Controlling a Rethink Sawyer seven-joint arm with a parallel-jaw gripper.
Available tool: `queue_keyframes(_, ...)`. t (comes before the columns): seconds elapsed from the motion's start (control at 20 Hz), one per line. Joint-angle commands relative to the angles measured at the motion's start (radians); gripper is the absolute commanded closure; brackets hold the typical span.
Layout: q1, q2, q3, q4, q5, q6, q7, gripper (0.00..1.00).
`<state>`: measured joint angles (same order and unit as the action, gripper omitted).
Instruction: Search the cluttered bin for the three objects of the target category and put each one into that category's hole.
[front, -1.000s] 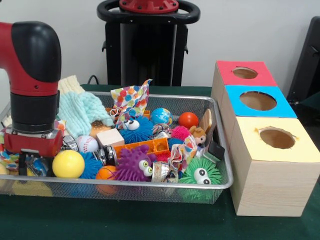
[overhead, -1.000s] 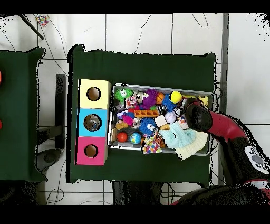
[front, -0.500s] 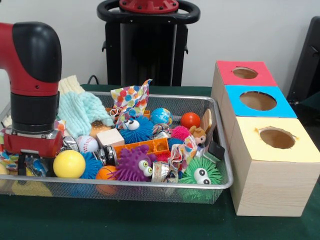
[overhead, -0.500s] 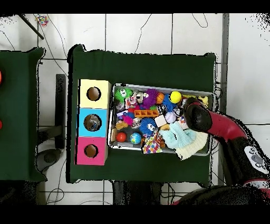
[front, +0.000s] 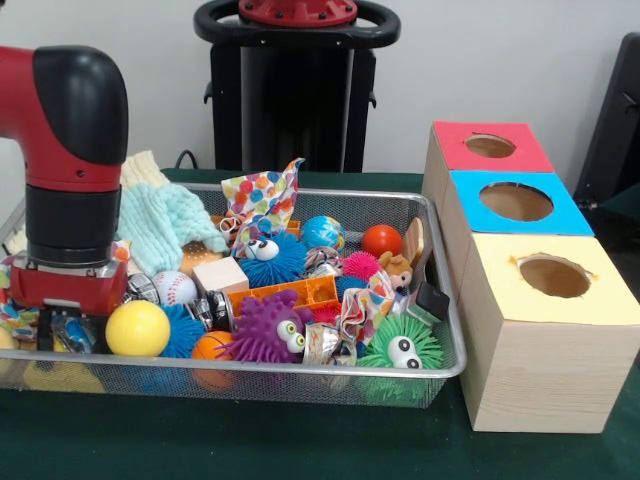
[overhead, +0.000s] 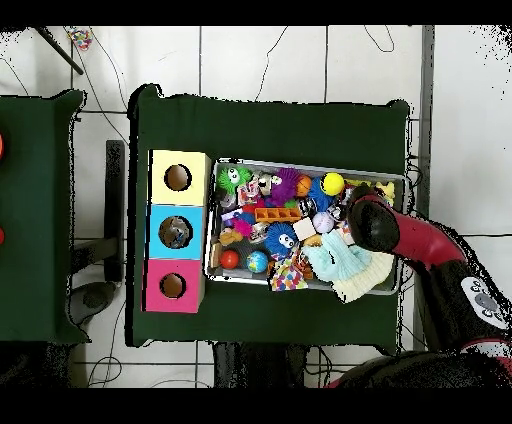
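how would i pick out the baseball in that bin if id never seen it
Start at the mesh bin and go to the end where the red arm comes down. Just behind the yellow ball sits the baseball, beside the wooden block. It is the only white ball, with red stitching.

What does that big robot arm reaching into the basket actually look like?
The arm is chunky and rounded: glossy red shells with a black cap at the elbow, then a black cylindrical wrist. Below that sits a silver ring and a boxy red block, with the dark gripper hanging beneath. From overhead, a white marking shows on its black section.
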<state>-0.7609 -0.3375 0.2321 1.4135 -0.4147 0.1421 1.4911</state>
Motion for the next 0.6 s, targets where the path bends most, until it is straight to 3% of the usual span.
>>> queue_keyframes(0.05,-0.056,0.283,-0.079,0.013,-0.086,-0.055,0.088,1.00)
queue_keyframes(0.6,-0.078,0.276,-0.050,0.010,-0.104,-0.024,0.033,1.00)
